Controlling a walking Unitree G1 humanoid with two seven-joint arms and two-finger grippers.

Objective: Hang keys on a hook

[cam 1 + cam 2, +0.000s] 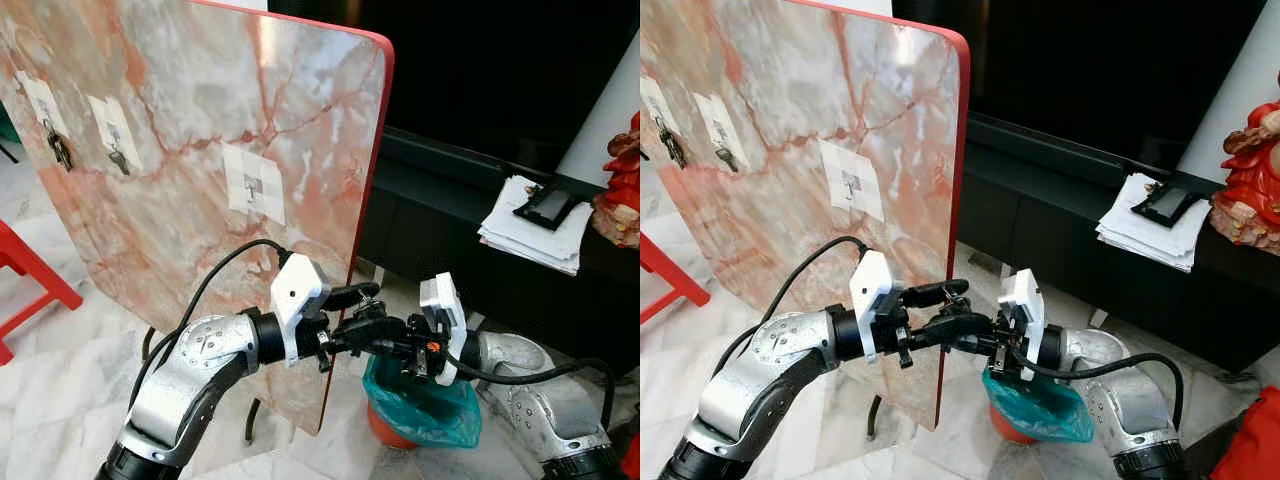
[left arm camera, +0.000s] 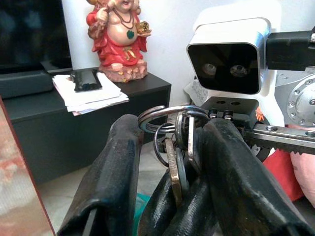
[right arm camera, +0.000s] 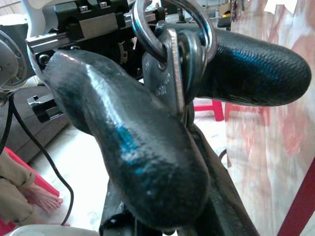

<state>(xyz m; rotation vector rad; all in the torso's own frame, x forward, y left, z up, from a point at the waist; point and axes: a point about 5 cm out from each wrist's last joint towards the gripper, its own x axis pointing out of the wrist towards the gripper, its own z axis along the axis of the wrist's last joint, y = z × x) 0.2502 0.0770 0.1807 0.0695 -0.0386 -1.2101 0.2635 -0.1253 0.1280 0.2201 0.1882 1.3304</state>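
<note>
1. Both grippers met at the lower centre of the head views: the left gripper and the right gripper pointed at each other, fingertips interleaved around the bunch of keys.
2. Judging by the wrist views, the right gripper's fingers were clamped on the flat key blades, while the key ring looped over one left finger. Whether the left gripper was truly squeezing the bunch or merely threaded through the ring, I cannot tell.
3. Progress looked early to middling: the keys were held between the two arms near the board's lower right edge, apparently mid-handover, and nothing had reached a hook.
4. Across the upper left of the head views stood the marble-patterned board with its red rim. It carried three white hook pads: the two at far left and each already bore a dark key, and the third hook pad, nearest the grippers, appeared free.
5. What remained, by my judgement, was settling the grip, raising the ring to that free hook and dropping it over.
6. Below the grippers sat an orange bin lined with a teal bag; its contents were hidden.
7. At the right of the head views, a dark cabinet held a stack of papers.
</note>
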